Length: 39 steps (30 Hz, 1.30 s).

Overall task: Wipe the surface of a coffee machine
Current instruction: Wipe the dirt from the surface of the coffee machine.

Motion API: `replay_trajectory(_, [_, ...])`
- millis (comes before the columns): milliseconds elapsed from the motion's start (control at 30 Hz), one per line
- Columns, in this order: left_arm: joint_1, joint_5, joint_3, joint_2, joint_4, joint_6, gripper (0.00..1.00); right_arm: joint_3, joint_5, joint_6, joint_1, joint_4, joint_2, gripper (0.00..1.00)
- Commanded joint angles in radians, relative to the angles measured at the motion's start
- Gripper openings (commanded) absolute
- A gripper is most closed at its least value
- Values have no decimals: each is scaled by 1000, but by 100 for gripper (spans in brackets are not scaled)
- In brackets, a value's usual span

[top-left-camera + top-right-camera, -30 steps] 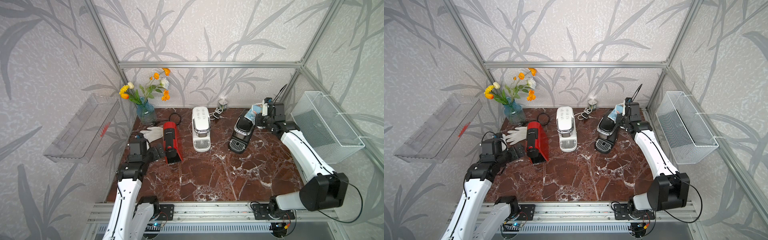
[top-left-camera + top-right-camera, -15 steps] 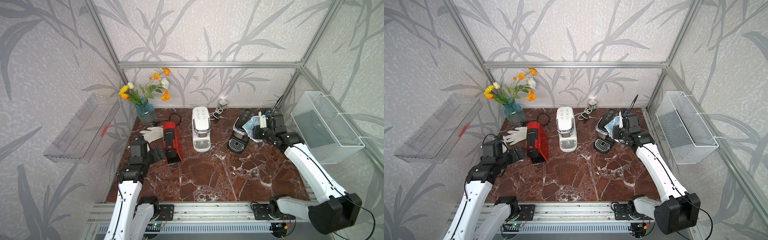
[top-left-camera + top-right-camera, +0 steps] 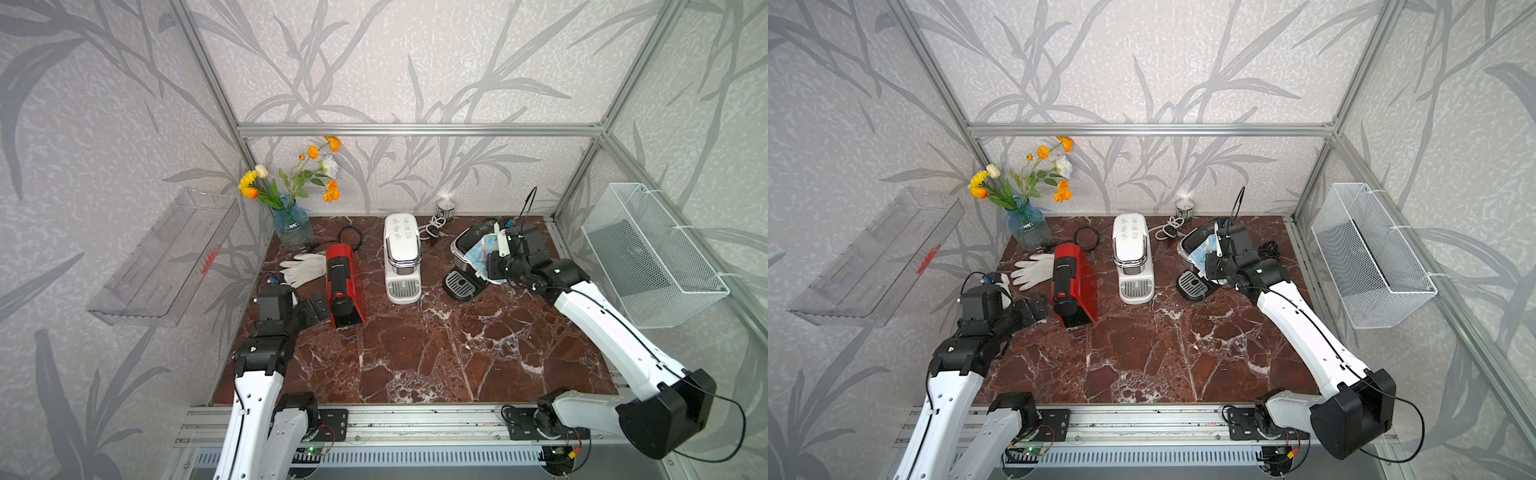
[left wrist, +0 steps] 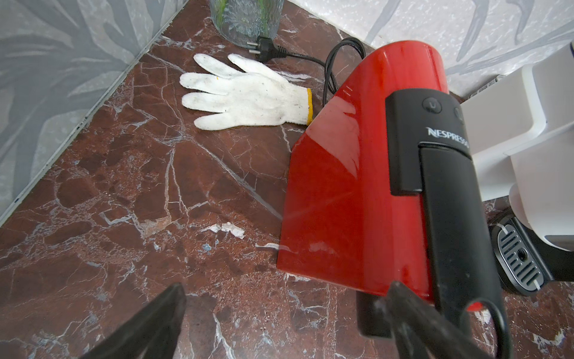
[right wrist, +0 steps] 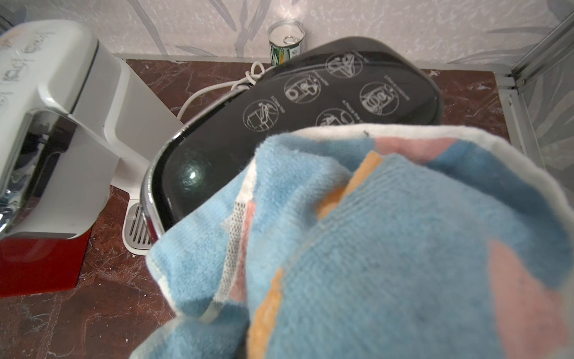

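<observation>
Pinches a blue towel (image 5: pixel 372 233) with pink and orange patches in the right gripper (image 3: pixel 493 266), jaws nearly together on the cloth. Rests that towel on the glossy lid of the black coffee machine (image 3: pixel 471 245), at the back right of the marble counter (image 3: pixel 415 353), with the cloth spilling down the machine's side towards the arm. Holds the left gripper (image 4: pixel 287 287) spread wide and empty, low over the counter, just beside the red Nespresso machine (image 3: pixel 343 286); cannot tell whether a finger touches it. Shows a white coffee machine (image 3: pixel 1130 257) between the red and black ones, a white glove (image 4: pixel 245 96) flat beside the red one, a blue vase (image 3: pixel 293 226) of flowers in the back left corner, and a small can (image 5: pixel 287 39) against the back wall.
</observation>
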Motion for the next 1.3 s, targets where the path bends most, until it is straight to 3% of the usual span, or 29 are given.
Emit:
replay_trajectory(0, [3, -17, -7, -4, 8, -4, 100, 73, 25, -13, 18, 35, -5, 13])
replay_trajectory(167, [3, -11, -4, -1, 9, -5, 100, 149, 49, -59, 57, 44, 47, 13])
replay_trajectory(467, [3, -28, -6, -12, 4, -6, 100, 266, -53, -64, 57, 32, 268, 13])
replay_trajectory(733, [4, -32, -7, -15, 2, -7, 100, 254, 51, -80, 4, 78, 333, 13])
replay_trajectory(1000, [4, -27, -5, -14, 1, -7, 100, 214, -135, 31, -198, 157, 362, 13])
replay_trajectory(1267, [4, -14, -8, -6, 7, -7, 100, 40, -403, 266, -345, 430, 347, 13])
